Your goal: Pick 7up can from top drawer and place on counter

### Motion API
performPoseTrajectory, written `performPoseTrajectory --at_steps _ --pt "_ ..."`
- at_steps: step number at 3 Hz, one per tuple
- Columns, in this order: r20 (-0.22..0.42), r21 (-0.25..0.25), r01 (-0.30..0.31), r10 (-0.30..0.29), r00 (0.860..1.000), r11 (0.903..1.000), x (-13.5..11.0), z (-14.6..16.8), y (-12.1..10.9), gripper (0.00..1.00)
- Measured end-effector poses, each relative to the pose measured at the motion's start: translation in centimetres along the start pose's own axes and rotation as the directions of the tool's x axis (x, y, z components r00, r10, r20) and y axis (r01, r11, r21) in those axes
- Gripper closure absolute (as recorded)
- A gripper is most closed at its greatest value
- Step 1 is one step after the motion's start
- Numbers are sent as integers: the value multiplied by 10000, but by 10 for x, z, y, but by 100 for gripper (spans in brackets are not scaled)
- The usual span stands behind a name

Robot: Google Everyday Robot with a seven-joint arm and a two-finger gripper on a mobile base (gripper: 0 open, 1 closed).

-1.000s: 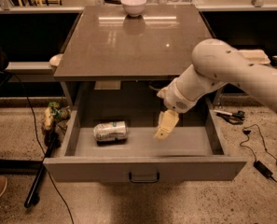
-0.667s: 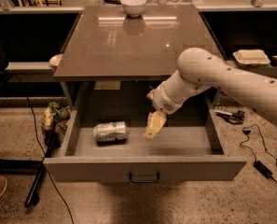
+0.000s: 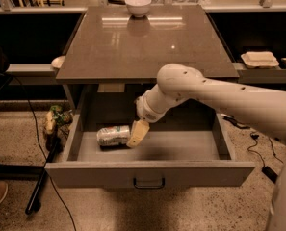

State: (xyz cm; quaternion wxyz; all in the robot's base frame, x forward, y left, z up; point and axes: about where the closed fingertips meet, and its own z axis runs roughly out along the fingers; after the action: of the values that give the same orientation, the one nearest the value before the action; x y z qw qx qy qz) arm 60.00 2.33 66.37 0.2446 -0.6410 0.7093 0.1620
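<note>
The 7up can (image 3: 112,135) lies on its side on the floor of the open top drawer (image 3: 147,173), at its left. My gripper (image 3: 137,133) hangs inside the drawer on the white arm, right against the can's right end. One pale finger (image 3: 138,132) shows; it seems to touch the can. The counter (image 3: 147,40) is the glossy grey-brown slab above the drawer.
A white ceramic bowl (image 3: 137,6) stands at the back of the counter. The drawer's dark pull handle (image 3: 149,183) is on its front panel. A takeaway box (image 3: 260,59) sits on the right ledge. Cables and a black stand leg (image 3: 41,186) lie on the floor.
The arm has swung left across the drawer; my gripper moved from the drawer's middle to the can's right end. The can has not moved.
</note>
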Motion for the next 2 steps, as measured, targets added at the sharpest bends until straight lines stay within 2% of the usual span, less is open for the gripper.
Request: performPoseTrajectory --at_steps 2 --pt "-233 102 37 -34 9997 9999 -21 48 12 0"
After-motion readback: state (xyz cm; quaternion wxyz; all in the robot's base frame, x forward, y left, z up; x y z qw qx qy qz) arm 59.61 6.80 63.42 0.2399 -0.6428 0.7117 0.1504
